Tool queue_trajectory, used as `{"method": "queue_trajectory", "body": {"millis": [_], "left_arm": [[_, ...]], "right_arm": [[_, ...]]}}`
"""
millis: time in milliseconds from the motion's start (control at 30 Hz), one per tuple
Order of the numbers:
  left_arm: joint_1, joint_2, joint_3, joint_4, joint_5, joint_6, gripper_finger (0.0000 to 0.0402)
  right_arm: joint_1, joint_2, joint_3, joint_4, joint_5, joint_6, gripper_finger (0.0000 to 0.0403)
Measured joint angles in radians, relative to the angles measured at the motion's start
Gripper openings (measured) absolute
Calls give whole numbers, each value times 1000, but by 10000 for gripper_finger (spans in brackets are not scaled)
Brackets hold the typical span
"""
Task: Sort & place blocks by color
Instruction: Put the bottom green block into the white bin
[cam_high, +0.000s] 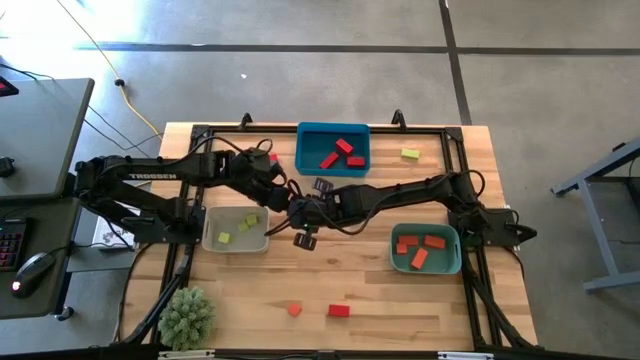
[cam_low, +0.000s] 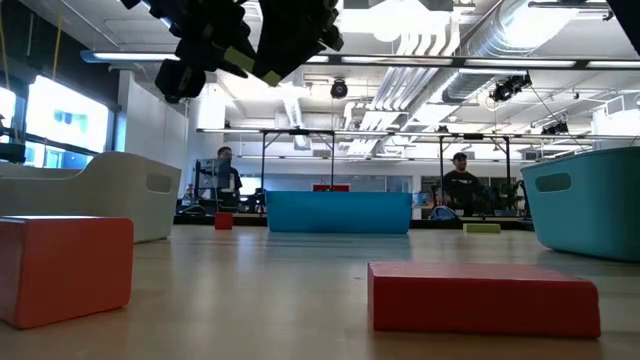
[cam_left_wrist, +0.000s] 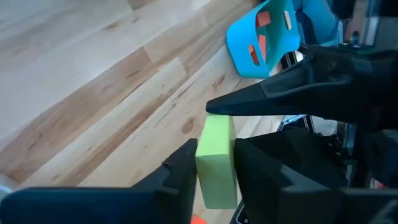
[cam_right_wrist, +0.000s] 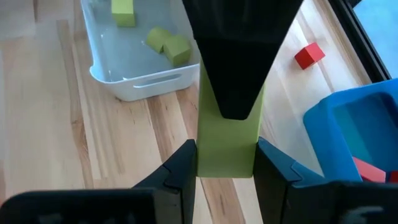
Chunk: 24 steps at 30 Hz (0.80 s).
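An oblong yellow-green block (cam_left_wrist: 215, 155) hangs above the middle of the table, between my two grippers. My left gripper (cam_left_wrist: 214, 163) is shut on one end of it. My right gripper (cam_right_wrist: 226, 152) is shut on the other end. In the high view the two grippers meet at the table's centre, left (cam_high: 293, 207) and right (cam_high: 310, 218), and the block is hidden between them. Loose on the table lie a yellow-green block (cam_high: 410, 153), a red block (cam_high: 339, 310), an orange-red block (cam_high: 294, 310) and a small red block (cam_high: 272, 157). My left gripper pinches the block's two long sides (cam_left_wrist: 211, 183) between its two fingers, at the end nearest its wrist. The block reaches out beyond the fingers toward the right gripper, clear of the table. My right gripper pinches the block's two long sides (cam_right_wrist: 227, 165) between its two fingers, at the opposite end. Its fingers slant down from the table's right. One left finger (cam_right_wrist: 236, 68) lies over the block's far part. The block is lifted clear.
A beige tray (cam_high: 208, 232) with yellow-green blocks stands left of the grippers. A blue tray (cam_high: 300, 148) with red blocks stands at the far middle. A teal tray (cam_high: 395, 250) with orange-red blocks stands at the right. A fuzzy green plant ball (cam_high: 187, 318) sits at the near left corner.
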Motion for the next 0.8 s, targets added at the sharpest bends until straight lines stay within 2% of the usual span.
{"method": "queue_trajectory", "body": {"millis": [167, 400, 633, 800], "left_arm": [[1, 0, 0, 22, -8, 21, 52], [1, 0, -1, 17, -21, 103, 45], [-1, 0, -1, -34, -17, 218, 43], [-9, 0, -1, -158, -19, 292, 42]], "right_arm": [[-15, 0, 0, -7, 15, 30, 95], [-33, 0, 0, -2, -19, 42, 99], [-33, 0, 0, 5, -74, 73, 192], [-22, 0, 0, -19, -221, 127, 237]]}}
